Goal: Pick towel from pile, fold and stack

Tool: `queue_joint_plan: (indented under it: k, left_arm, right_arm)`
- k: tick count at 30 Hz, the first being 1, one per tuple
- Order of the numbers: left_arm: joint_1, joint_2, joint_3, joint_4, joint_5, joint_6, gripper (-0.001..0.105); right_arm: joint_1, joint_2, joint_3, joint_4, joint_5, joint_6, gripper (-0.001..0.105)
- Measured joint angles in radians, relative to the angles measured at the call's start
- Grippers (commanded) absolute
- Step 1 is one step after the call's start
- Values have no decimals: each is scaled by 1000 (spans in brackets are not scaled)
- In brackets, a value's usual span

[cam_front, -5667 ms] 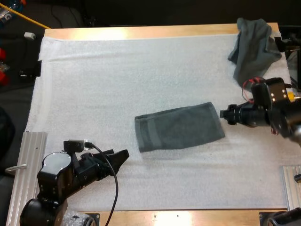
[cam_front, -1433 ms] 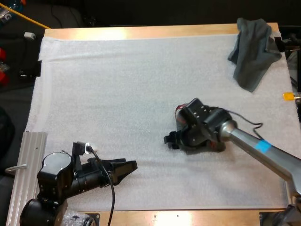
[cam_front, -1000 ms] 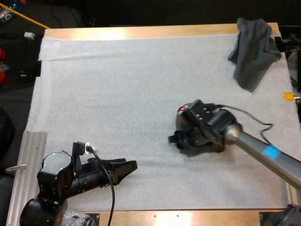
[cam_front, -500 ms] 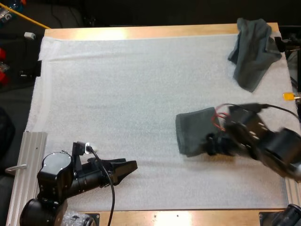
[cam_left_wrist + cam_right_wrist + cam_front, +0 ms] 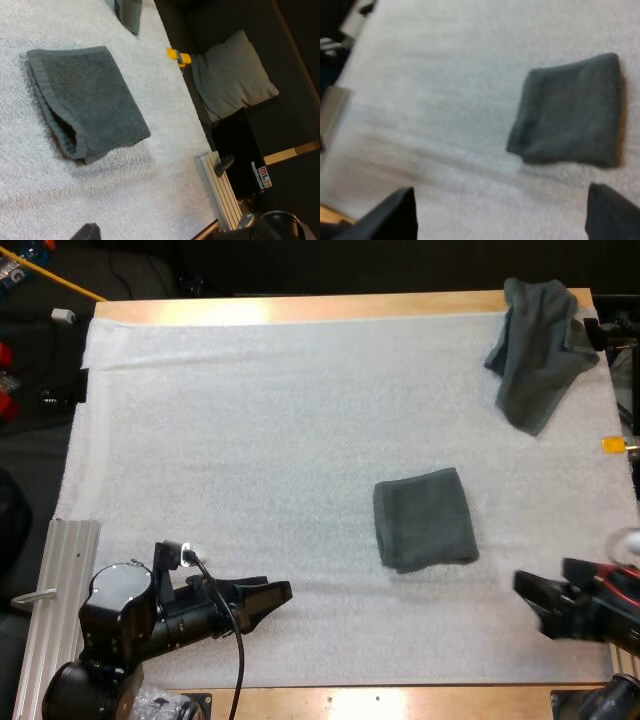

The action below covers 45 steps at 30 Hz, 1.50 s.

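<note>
2 dark grey-green towels lie on the white mat (image 5: 250, 420) that covers the wooden table (image 5: 300, 308). Reading the mat as a clock face in the high view, the folded towel (image 5: 425, 532) lies flat at about 4 o'clock, a compact near-square well inside the mat's border; the crumpled towel (image 5: 538, 350) is bunched at about 1 o'clock in the far right corner, its far end over the wooden rim; the 2 are well apart.

Our right gripper (image 5: 537, 602) hovers at about 5 o'clock from the folded towel, near it but apart, pointing toward 9 o'clock. In the right wrist view its 2 fingers (image 5: 395, 215) stand wide apart with bare mat between them; they have hold of nothing, and the folded towel (image 5: 570, 112) lies beyond them, untouched.

Our left gripper (image 5: 272, 600) is at about 7 o'clock on the mat, pointing toward 3 o'clock; the folded towel is well apart from it, at about 2 o'clock. Its fingers look parted and grip nothing. In the left wrist view we see 1 fingertip (image 5: 86, 231) over bare mat, the folded towel (image 5: 87, 100) ahead with its doubled layers showing along the near edge, and a corner of the crumpled towel (image 5: 127, 15) beyond.
</note>
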Motion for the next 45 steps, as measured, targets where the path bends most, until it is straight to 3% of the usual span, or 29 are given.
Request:
queue_joint_plan:
  k: [3,12,21,27,36,45]
  left_arm:
    - [0,3,0,0,0,30,73]
    - [-8,129,0,-37,-36,64,72]
    - [-170,386,0,-222,-133,63,72]
    - [-250,632,0,-449,-157,-61,72]
    - [-264,957,-1,-799,-149,-277,72]
    - [-264,1144,-48,-817,-127,-299,72]
  right_arm:
    - [0,-43,0,2,0,0,68]
    - [0,-49,0,2,0,0,67]
    - [0,-49,0,2,0,0,67]
    - [0,-49,0,2,0,0,67]
    - [0,-49,0,2,0,0,67]
    - [0,-49,0,2,0,0,67]
